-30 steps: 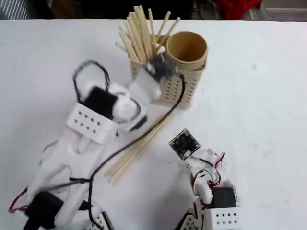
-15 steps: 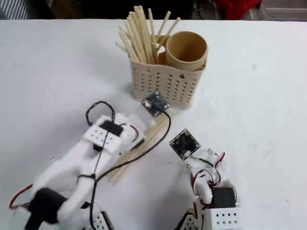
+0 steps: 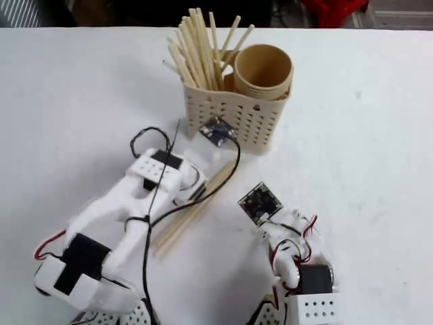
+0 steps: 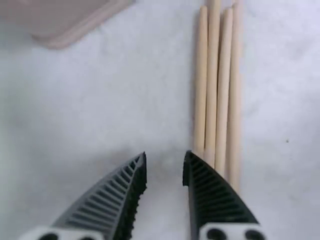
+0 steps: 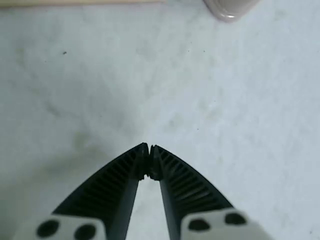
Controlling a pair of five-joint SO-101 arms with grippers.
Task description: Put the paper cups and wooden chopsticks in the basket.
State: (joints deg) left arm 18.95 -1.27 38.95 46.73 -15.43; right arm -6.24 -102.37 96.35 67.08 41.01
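A cream slotted basket (image 3: 230,118) stands at the back of the white table, holding several upright wooden chopsticks (image 3: 196,47) and stacked paper cups (image 3: 262,71). Several loose chopsticks (image 3: 186,218) lie on the table in front of it, partly under the left arm (image 3: 152,186). In the left wrist view the left gripper (image 4: 165,162) is open just above the table with nothing between its fingers. The loose chopsticks (image 4: 217,85) lie right beside one fingertip (image 4: 192,167), outside the gap. The right gripper (image 5: 149,152) is shut and empty over bare table.
The right arm (image 3: 294,267) rests folded near the front edge, right of the loose chopsticks. A corner of the basket (image 4: 70,20) lies just beyond the left gripper. The basket's foot (image 5: 229,7) and a chopstick (image 5: 75,2) lie ahead of the right gripper.
The left arm has drawn back from the basket's rim and come down over the loose chopsticks on the table. The right arm has not moved.
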